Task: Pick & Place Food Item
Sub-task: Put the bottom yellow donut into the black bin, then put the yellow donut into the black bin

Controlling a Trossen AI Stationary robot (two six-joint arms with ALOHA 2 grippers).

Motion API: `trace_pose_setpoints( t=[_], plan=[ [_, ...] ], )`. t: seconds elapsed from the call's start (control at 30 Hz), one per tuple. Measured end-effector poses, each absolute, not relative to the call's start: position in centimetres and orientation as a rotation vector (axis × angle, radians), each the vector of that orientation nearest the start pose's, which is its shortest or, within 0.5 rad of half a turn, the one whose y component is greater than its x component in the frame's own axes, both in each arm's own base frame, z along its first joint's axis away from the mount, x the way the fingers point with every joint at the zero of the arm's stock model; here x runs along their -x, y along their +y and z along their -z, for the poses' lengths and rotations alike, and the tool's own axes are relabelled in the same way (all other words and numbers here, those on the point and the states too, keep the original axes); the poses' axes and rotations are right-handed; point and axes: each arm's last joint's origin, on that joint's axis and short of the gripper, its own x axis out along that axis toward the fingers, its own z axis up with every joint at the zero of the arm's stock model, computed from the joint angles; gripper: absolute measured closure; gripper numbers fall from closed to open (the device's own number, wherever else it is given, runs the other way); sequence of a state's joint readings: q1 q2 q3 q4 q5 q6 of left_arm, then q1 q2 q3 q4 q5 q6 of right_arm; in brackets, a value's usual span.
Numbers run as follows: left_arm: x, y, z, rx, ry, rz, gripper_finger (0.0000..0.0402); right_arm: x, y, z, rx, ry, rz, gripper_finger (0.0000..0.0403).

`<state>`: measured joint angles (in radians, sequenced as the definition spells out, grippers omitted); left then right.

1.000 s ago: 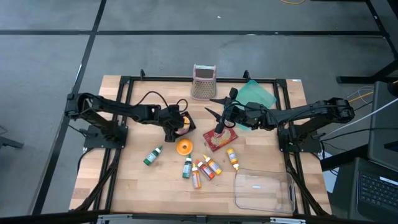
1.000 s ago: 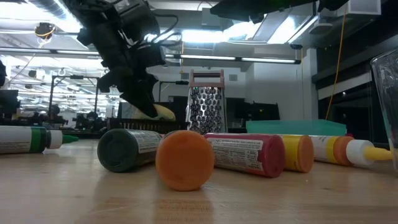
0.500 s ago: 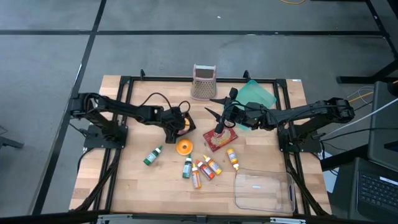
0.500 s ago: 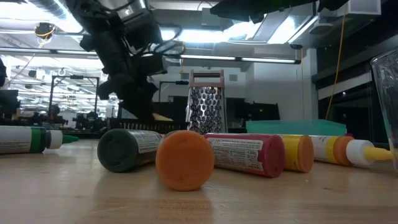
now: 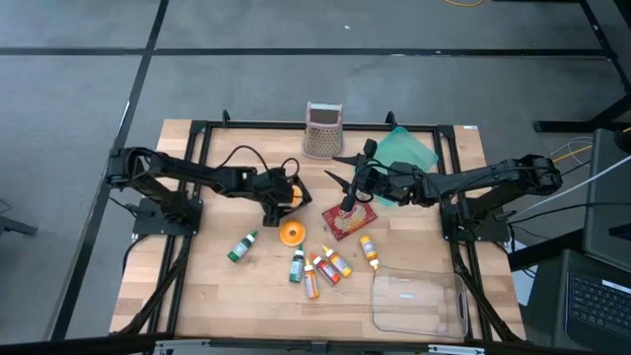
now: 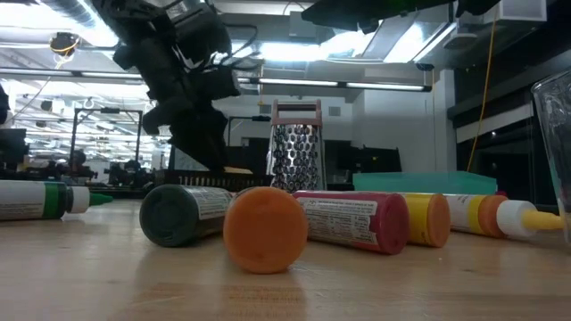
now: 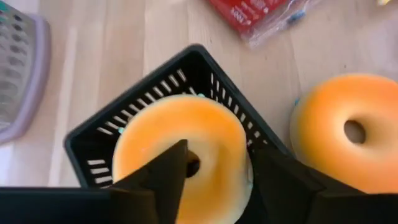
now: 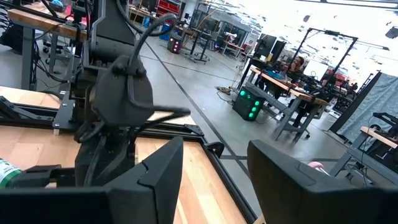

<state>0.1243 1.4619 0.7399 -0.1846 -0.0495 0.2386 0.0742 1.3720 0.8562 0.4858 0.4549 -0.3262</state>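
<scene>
The left hand [image 7: 214, 171] hovers over a small black slotted plastic basket [image 7: 102, 140] left of centre in the overhead frame, its fingers [image 7: 163, 177] parted with nothing between them. An orange ring-shaped toy doughnut [image 7: 186, 140] lies inside the basket, directly under those fingers. A second orange doughnut [image 5: 292, 233] sits on the wooden bench [image 5: 197, 286] just below the basket in the overhead frame, close beside it. The right hand [image 5: 345, 177] waits open and empty above a red snack packet [image 5: 349, 221] at the frame's centre.

From here, I'd judge the risk to be in the lift-off: the fingers sit so near the doughnut's hole that rising at a slant could snag it, or catch the basket rim and tip the light basket over.

Compared with a second ago, the left hand was closed tight on the doughnut and has now let go; the arm has barely shifted. The right arm hasn't moved.
</scene>
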Motion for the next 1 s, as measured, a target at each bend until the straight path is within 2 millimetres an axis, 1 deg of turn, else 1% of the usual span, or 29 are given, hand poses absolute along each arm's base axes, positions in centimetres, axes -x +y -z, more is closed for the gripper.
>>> trace_pose_setpoints(
  t=[0.13,0.23,0.4,0.5,0.63,0.77,0.87,1.0],
  plan=[
    [-26.8,3.5,-18.6,-0.196,0.870,-0.070,0.0178,-30.4,1.0,-29.1,0.330,0.091,0.373,0.0225],
    [-26.4,3.4,-19.9,-0.196,0.818,-0.075,0.0167,-30.4,1.0,-29.1,0.331,0.091,0.373,0.0225],
    [-25.6,2.1,-22.1,-0.122,0.710,0.010,0.0174,-30.4,1.0,-29.1,0.331,0.091,0.372,0.0225],
    [-25.3,0.6,-22.5,-0.081,0.694,0.083,0.0189,-30.4,1.0,-29.1,0.333,0.091,0.371,0.0225],
    [-25.3,-2.0,-21.8,-0.065,0.747,0.179,0.0207,-30.4,1.0,-29.1,0.332,0.091,0.370,0.0225],
    [-25.6,-4.1,-20.4,-0.092,0.809,0.201,0.0214,-30.4,1.0,-29.2,0.326,0.080,0.371,0.0225],
    [-26.2,-5.1,-19.3,-0.124,0.857,0.187,0.0212,-30.4,1.0,-29.2,0.325,0.075,0.372,0.0225],
    [-27.5,-5.9,-18.0,-0.164,0.907,0.182,0.0208,-30.4,1.0,-29.3,0.323,0.070,0.373,0.0225]
  ],
)
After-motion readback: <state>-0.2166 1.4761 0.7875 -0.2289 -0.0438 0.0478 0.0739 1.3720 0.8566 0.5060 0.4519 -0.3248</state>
